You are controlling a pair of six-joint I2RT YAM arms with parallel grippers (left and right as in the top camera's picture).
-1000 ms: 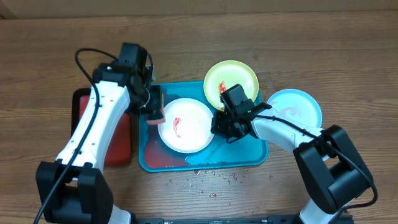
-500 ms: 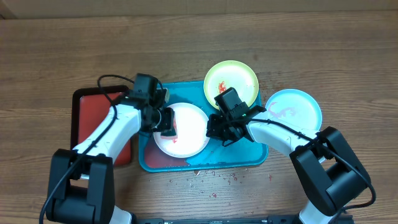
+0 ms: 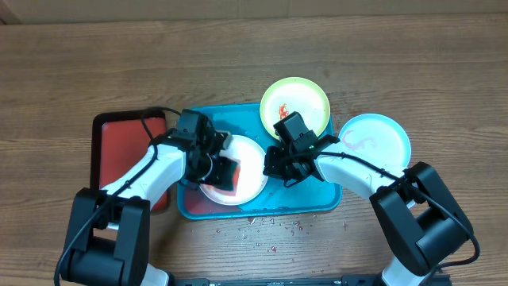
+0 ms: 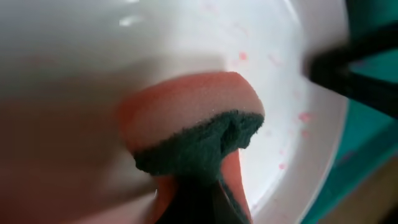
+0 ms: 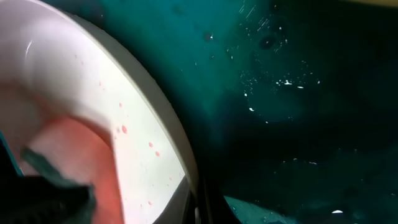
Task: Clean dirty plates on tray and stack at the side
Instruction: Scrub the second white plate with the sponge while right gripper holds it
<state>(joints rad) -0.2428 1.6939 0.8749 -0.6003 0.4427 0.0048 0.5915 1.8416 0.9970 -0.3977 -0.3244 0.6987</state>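
Observation:
The teal tray (image 3: 321,197) holds one pale-rimmed plate (image 3: 251,179), whitish with faint pink specks in the left wrist view (image 4: 280,56) and right wrist view (image 5: 140,106). My left gripper (image 3: 225,171) is shut on an orange sponge with a dark green pad (image 4: 199,124), pressed on that plate's centre. My right gripper (image 3: 275,165) is shut on the plate's right rim (image 5: 199,199). The yellow-green plate (image 3: 305,99) with a red smear overlaps the tray's far right corner. The light blue plate (image 3: 381,139) with a faint smear lies on the table to the right.
A dark red, black-rimmed tray (image 3: 119,139) lies left of the teal tray, under my left arm. Red crumbs (image 3: 270,226) are scattered on the wooden table in front of the teal tray. Water drops sit on the tray floor (image 5: 280,81).
My left gripper has carried the sponge from the plate's left edge to its centre. The plate's red smear is not fully gone. My right gripper shifted slightly left with the plate.

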